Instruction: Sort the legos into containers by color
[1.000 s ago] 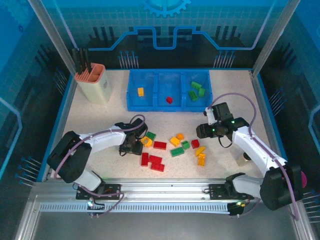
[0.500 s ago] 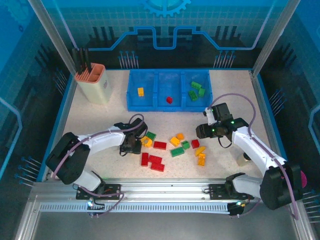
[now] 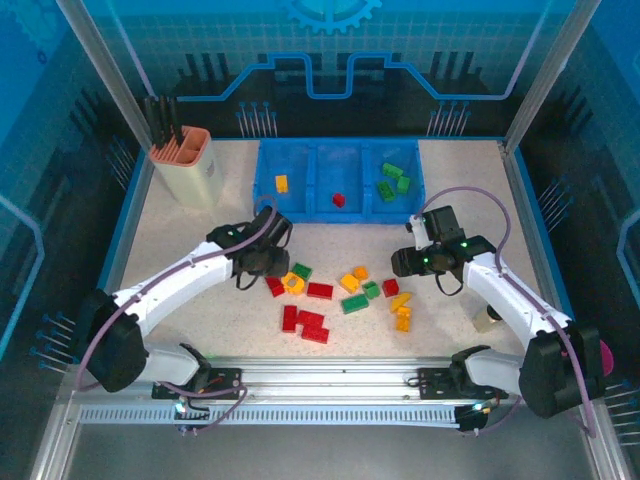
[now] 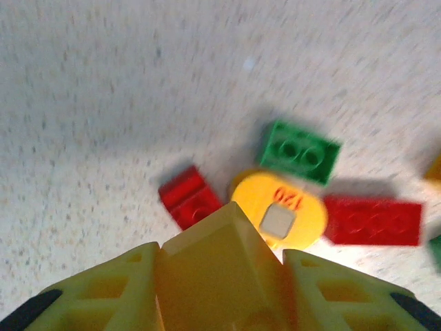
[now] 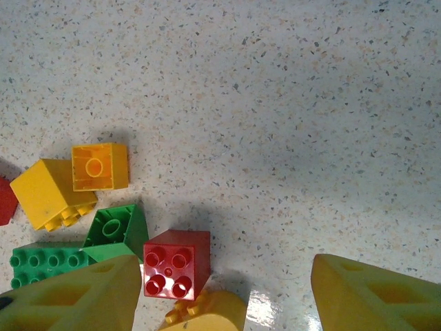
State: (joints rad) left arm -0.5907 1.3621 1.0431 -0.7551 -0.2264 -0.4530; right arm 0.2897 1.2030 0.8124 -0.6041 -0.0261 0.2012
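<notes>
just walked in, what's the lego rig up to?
The left gripper is shut on a yellow plastic brick, held over the loose pile. The right gripper is open above a red square brick. The blue three-compartment plastic tray holds one yellow brick on the left, one red in the middle, a few green on the right. About a dozen bricks lie on the table.
</notes>
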